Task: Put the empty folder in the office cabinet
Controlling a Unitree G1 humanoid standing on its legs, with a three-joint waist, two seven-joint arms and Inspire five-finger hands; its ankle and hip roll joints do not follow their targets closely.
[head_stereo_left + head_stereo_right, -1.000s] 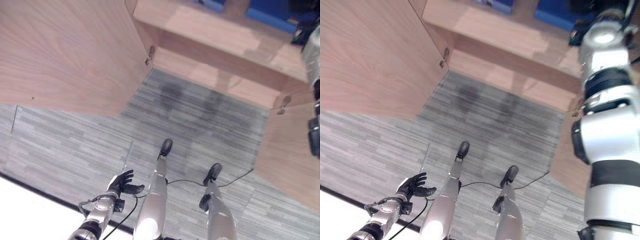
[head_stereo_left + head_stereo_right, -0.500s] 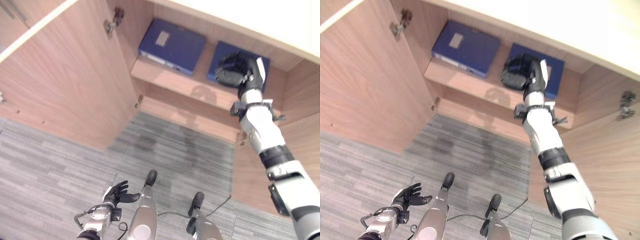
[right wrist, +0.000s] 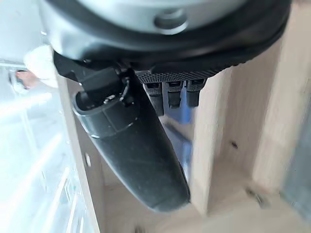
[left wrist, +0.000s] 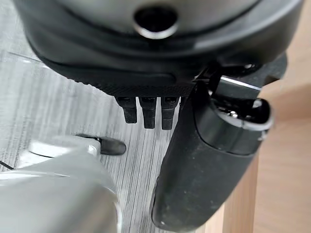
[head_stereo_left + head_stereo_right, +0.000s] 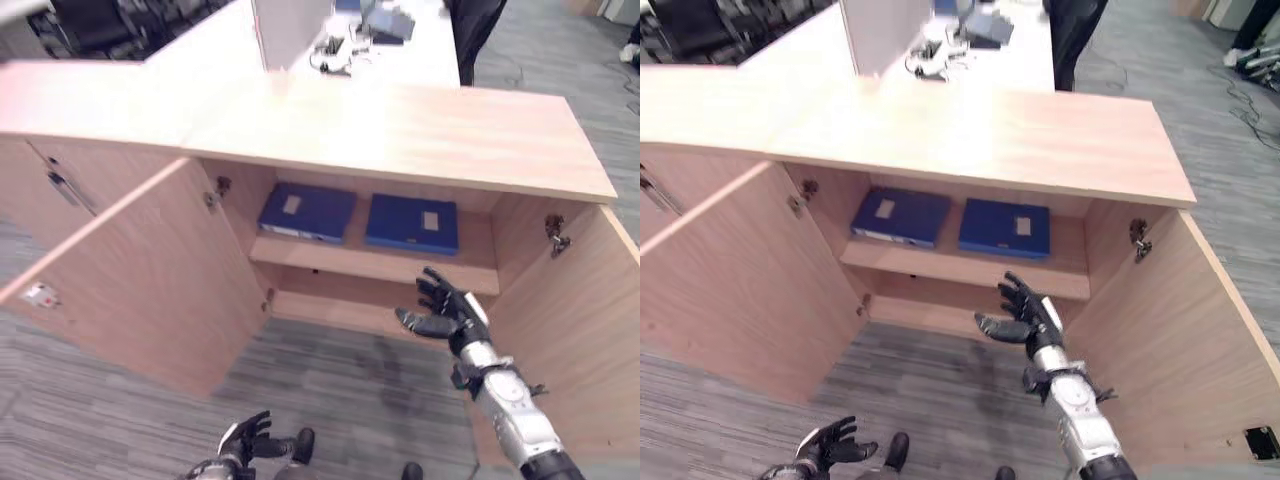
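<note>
A grey striped carpet runs up to a low wooden cabinet with both doors swung open; beyond its top stands a white counter carrying small cluttered items too blurred to name, and a black office chair stands at its far right, cut off by the upper edge.

The right hand hangs in the air in front of the cabinet's open mouth, below the shelf edge, fingers spread and nearly straight, thumb held apart, holding and touching nothing. In the right wrist view its thumb and short fingertips point toward the cabinet's inside, where a blue patch shows past them. The left hand shows low and near, over the carpet, fingers loosely spread and empty; its lower part is cut off by the frame.

On the shelf inside the cabinet lie two blue folders flat, side by side and apart: the left folder and the right folder, each with a pale label on top. The left door stands wide open toward the near left; the right door is partly cut off at the right.
</note>
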